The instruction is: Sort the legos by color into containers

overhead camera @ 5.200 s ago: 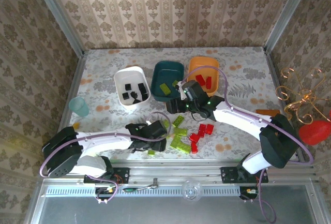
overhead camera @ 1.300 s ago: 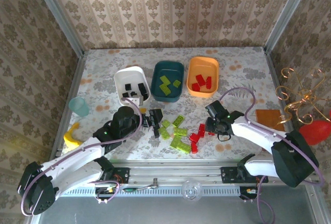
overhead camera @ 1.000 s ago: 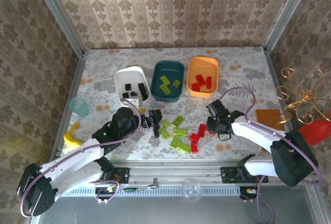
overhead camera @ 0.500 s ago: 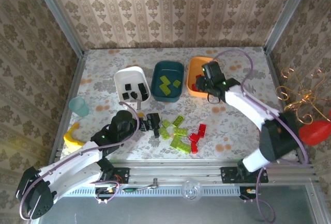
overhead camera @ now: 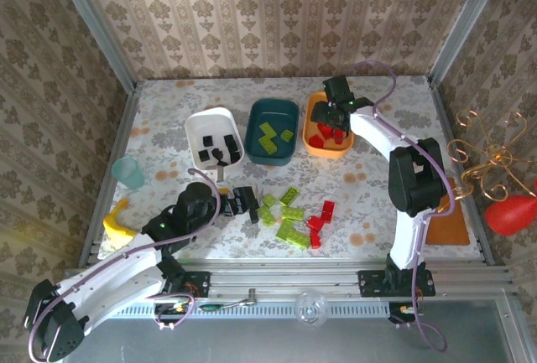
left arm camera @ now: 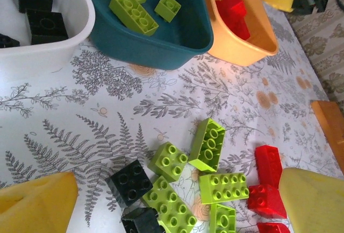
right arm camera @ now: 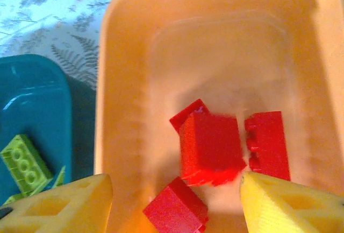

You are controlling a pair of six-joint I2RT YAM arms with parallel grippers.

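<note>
We find the right gripper [right arm camera: 174, 198] over the rounded orange plastic tray [right arm camera: 129, 82], which is the right-hand one of three trays at the far middle of the flower-patterned desk [left arm camera: 97, 114]. Its yellow fingers [right arm camera: 59, 200] stand wide apart and hold nothing. Several red plastic bricks [right arm camera: 209, 147] lie in the tray below them.

Just left of the orange tray is the dark teal plastic tray [left arm camera: 145, 44], holding lime-green bricks [left arm camera: 131, 12]. Left of that is the white plastic tray [left arm camera: 43, 61], holding black bricks [left arm camera: 45, 26].

The left gripper [left arm camera: 177, 190] hangs over the loose pile on the near middle of the desk, also spread wide and empty. Between its fingers we see loose lime-green bricks [left arm camera: 207, 144] and loose black square bricks [left arm camera: 129, 179] close together. Loose red bricks [left arm camera: 267, 163] lie just beside its right finger.
</note>
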